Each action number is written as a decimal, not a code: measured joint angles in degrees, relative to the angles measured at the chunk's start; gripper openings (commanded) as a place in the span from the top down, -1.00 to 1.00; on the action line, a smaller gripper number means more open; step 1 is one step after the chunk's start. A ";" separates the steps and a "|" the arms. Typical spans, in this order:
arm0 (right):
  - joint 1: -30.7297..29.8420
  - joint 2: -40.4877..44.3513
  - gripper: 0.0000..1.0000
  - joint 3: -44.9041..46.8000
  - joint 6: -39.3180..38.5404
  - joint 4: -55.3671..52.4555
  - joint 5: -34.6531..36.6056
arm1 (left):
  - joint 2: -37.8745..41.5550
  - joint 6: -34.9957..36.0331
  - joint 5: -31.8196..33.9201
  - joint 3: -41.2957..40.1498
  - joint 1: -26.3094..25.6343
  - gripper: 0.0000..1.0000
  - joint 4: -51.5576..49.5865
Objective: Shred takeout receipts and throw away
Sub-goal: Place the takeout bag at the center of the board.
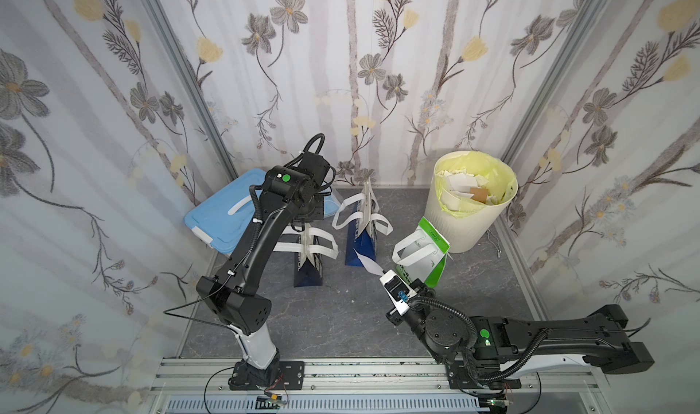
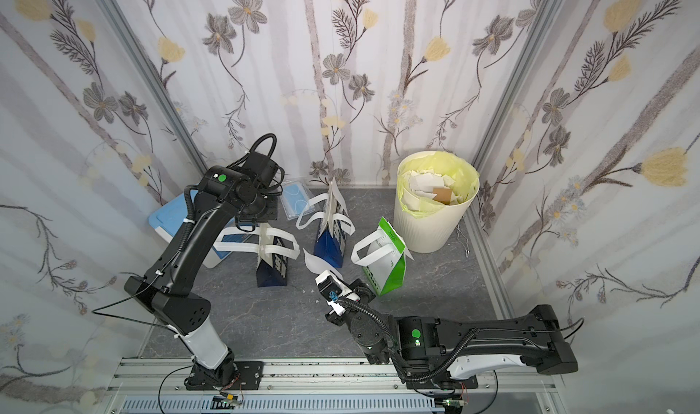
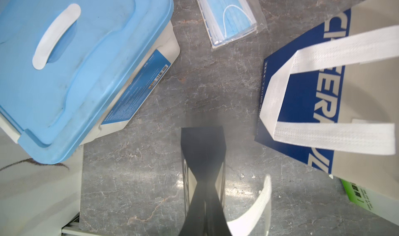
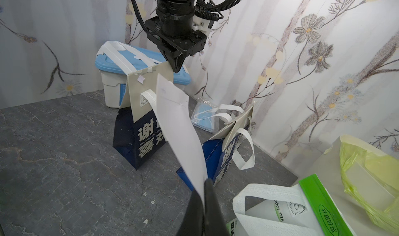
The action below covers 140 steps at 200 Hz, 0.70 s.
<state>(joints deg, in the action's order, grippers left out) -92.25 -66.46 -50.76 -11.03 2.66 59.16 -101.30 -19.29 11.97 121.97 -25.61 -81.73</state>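
Observation:
A takeout receipt (image 4: 179, 127), a long white floppy slip, stands up from my right gripper (image 4: 204, 186), which is shut on its lower end. Both top views show the receipt (image 1: 364, 260) (image 2: 313, 261) sticking out of the right gripper (image 1: 380, 273) between the bags. My left gripper (image 4: 176, 69) is shut on the beige top edge of a dark navy bag (image 4: 138, 137). The left wrist view looks straight down its closed fingers (image 3: 194, 202) onto that bag (image 3: 203, 142). From above, the left wrist hides the left gripper's tips over the bag (image 1: 308, 270).
A cream bin (image 1: 467, 226) with a yellow liner holds paper scraps at the back right. A brighter blue bag (image 1: 361, 247) and a green-and-white bag (image 1: 424, 258) stand mid-table. A blue-lidded box (image 1: 217, 213) and a pack of masks (image 3: 226, 14) lie at the back left. Tiny scraps (image 4: 152, 202) dot the table (image 1: 341, 325).

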 measured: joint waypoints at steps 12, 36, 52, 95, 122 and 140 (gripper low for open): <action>-0.07 0.44 1.00 -0.17 0.33 -1.16 0.59 | -1.88 0.09 -0.90 1.53 0.35 1.00 0.57; -0.33 0.90 1.00 -0.26 0.96 -2.64 1.40 | -5.51 0.26 -3.23 3.43 0.72 1.00 1.25; -0.48 0.98 1.00 -0.52 1.53 -4.13 2.10 | -7.50 0.22 -4.04 4.57 0.92 0.88 1.29; -0.85 1.46 1.00 -0.68 3.04 -6.84 2.99 | -10.32 -0.04 -4.70 5.84 1.07 0.12 1.29; -0.96 1.77 1.00 -0.68 3.98 -7.32 3.67 | -10.60 -0.22 -4.57 6.03 1.44 -0.31 1.27; -0.96 1.97 1.00 -0.66 4.37 -7.76 3.80 | -10.60 -0.31 -4.24 6.82 1.70 -0.47 1.07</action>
<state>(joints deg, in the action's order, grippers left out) -93.21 -64.49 -51.42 -6.66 -5.10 62.96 -111.90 -19.59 7.73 128.79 -23.90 -80.66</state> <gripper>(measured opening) 0.049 0.708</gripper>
